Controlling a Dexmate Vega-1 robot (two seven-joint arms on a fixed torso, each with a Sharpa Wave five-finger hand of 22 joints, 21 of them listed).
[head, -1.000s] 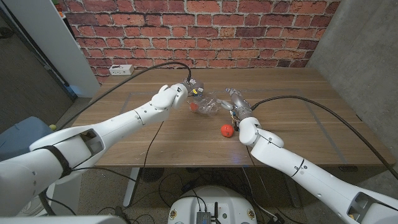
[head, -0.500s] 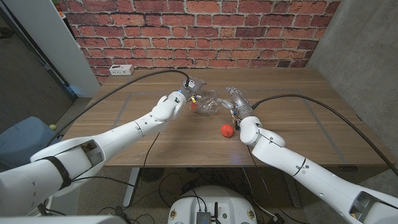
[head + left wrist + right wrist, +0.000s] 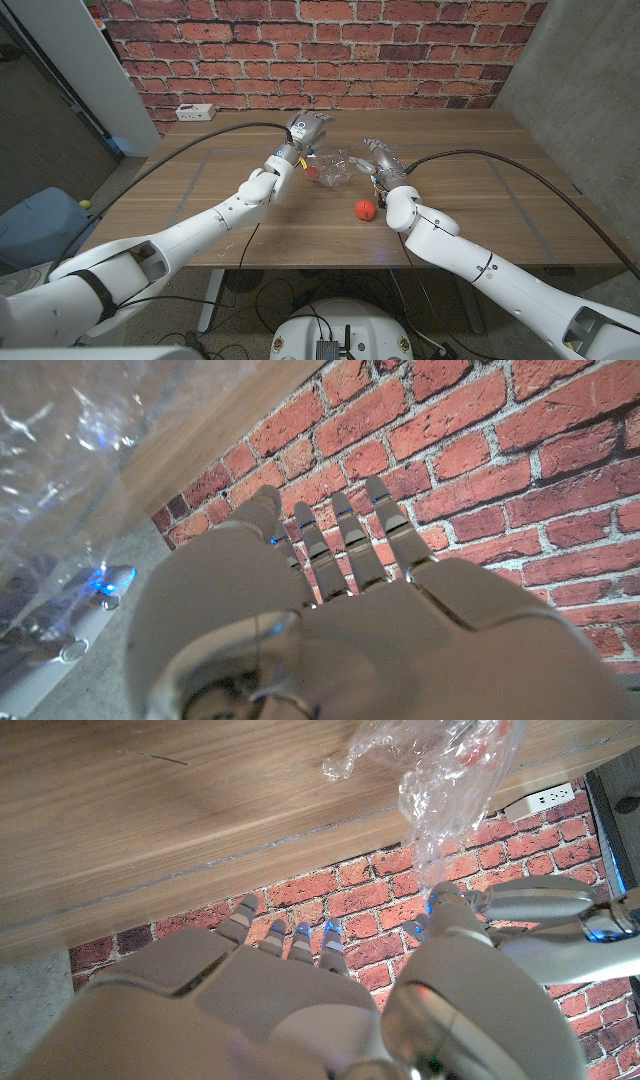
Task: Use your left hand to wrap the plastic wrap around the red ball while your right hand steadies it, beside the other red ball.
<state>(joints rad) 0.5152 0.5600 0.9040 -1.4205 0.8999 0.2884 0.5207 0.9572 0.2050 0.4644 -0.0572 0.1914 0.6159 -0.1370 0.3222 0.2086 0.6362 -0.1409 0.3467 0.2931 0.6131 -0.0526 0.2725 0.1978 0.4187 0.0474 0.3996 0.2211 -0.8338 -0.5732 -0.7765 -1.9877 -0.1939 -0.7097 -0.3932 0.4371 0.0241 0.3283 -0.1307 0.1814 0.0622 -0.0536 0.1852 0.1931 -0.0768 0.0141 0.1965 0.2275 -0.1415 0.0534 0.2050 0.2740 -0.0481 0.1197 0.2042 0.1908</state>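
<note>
Red ball (image 3: 366, 208), bare, lies nearest on the wooden counter (image 3: 480, 200), just beside the right wrist. Farther back, crumpled plastic wrap (image 3: 340, 168) encloses a second red ball (image 3: 314, 171). Right hand (image 3: 381, 161) stands at the wrap's right side, fingers (image 3: 372, 146) spread and touching the film; they do not grip it. Left hand (image 3: 306, 130) is raised beyond the wrap with fingers apart, holding nothing. A power strip (image 3: 195, 112) lies at the counter's far edge.
</note>
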